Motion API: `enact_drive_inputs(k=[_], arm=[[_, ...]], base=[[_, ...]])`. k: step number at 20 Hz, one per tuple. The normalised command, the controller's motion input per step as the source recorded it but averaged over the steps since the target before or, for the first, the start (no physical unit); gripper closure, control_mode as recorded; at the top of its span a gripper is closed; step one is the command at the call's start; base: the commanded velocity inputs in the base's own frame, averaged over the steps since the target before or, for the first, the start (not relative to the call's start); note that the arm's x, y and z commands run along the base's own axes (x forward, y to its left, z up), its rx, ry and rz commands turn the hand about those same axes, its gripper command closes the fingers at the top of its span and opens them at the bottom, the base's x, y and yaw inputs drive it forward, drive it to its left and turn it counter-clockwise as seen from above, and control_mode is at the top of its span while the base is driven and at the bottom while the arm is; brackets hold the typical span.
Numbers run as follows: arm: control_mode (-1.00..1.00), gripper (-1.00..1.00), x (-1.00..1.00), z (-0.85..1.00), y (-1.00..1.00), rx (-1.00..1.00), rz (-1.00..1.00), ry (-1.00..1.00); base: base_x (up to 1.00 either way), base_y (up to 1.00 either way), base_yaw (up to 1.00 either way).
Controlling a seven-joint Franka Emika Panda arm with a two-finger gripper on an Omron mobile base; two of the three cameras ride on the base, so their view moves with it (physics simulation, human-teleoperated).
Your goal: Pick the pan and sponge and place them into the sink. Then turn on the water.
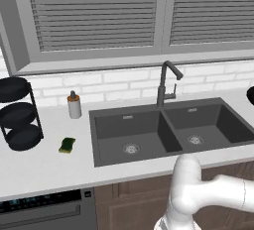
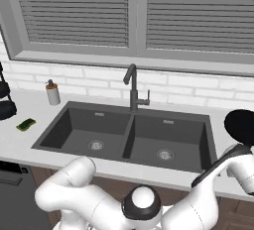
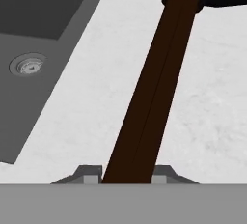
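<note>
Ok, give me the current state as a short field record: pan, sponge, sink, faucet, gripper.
pan: small round black frying pan on the white counter, right of the sink; long dark brown handle runs between the gripper's fingertips
sponge: small yellow sponge with green scrub layer lying on the counter left of the sink, untouched
sink: dark grey double-basin sink, both basins hold nothing
faucet: tall dark gooseneck faucet behind the divider, no water visible
gripper: two-finger gripper closed on the pan handle, pan not yet lifted clear
</note>
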Motion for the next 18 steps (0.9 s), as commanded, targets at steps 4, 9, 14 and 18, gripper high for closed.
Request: enact_drive_inputs(k=[4,9,14,18], arm=[[-1.00,1.00,-0.04,0.89,0.02,0.04,0.00,0.06],[-1.00,1.00,-0.64,0.65,0.27,0.00,0.00,0.21],[-1.00,1.00,-1.00,0.24,0.39,0.04,0.00,0.04],[-1.00,1.00,-1.00,0.22,0.62,0.07,0.00,0.00]], base=[[0.00,0.00,0.00],[0.00,0.00,0.00],[0.00,0.00,0.00],[0.00,0.00,0.00]])
